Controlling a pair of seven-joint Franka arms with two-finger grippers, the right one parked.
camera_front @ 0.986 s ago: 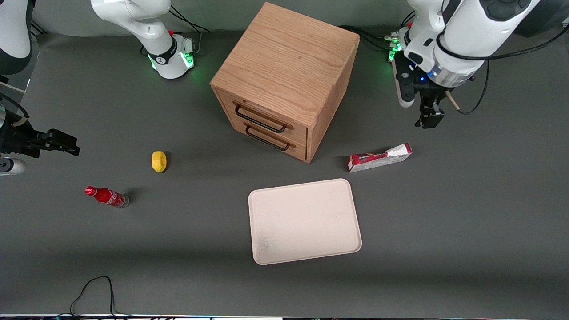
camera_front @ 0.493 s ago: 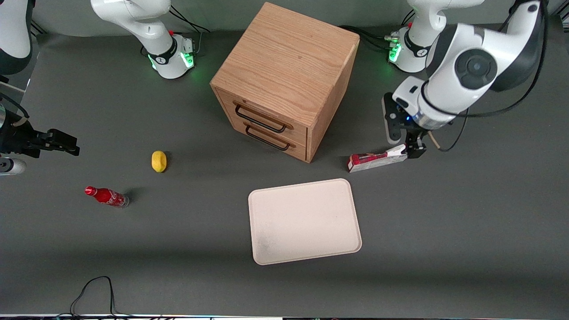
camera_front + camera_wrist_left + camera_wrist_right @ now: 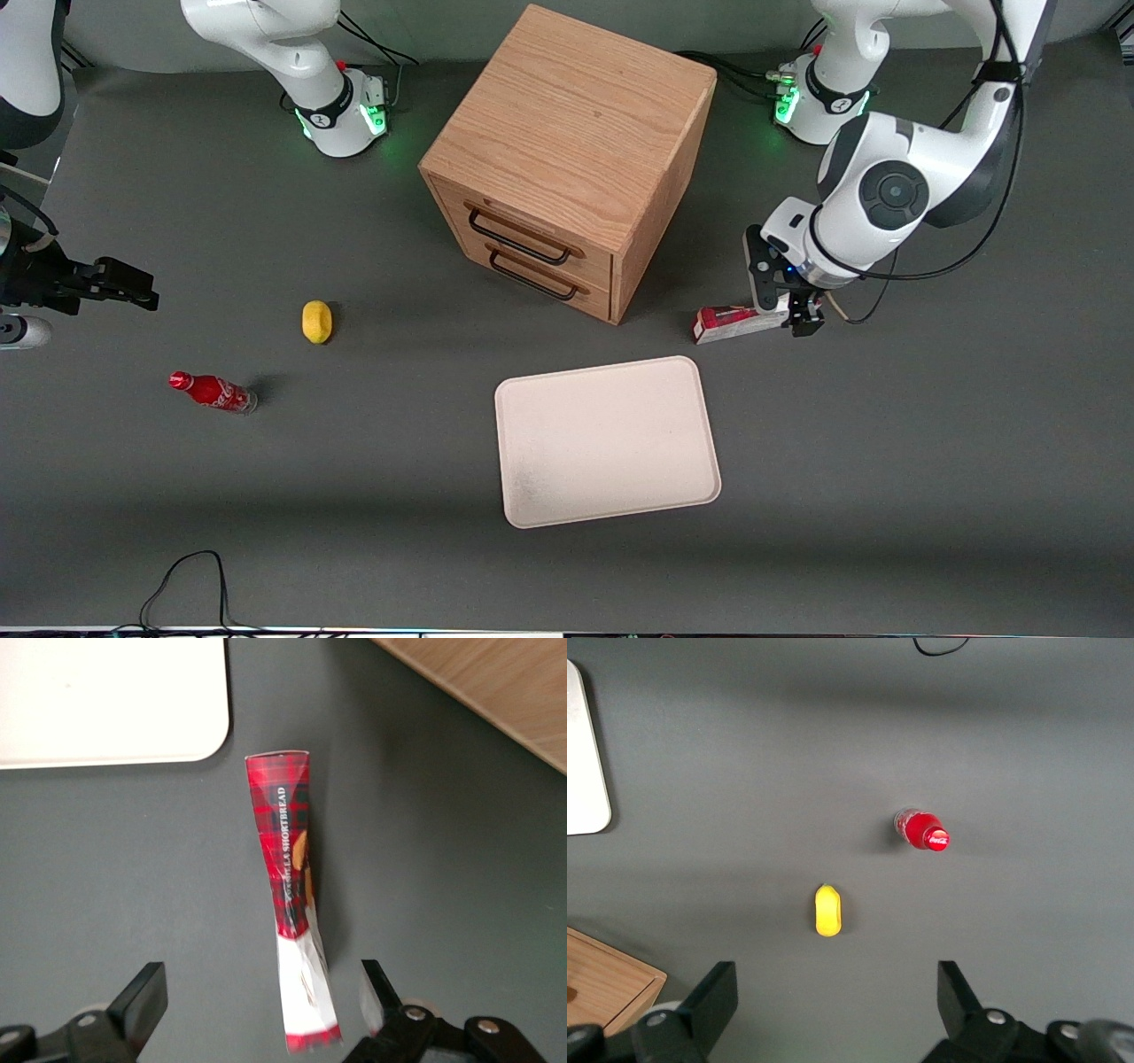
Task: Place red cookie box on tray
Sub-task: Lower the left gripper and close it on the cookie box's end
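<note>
front view: dark grey table; gripper spread well above red cookie box

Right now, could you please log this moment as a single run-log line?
phase: pre-grasp | end effector: open, high above red cookie box white end | box: on table, beside tray | tray: no box yet

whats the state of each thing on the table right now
red cookie box: lying on the table, off the tray, not gripped
tray: flat on the table, nothing on it
gripper: open, high over the box's white end
drawer cabinet: both drawers shut
cola bottle: lying on its side, capped
yellow fruit: resting on the table
</note>
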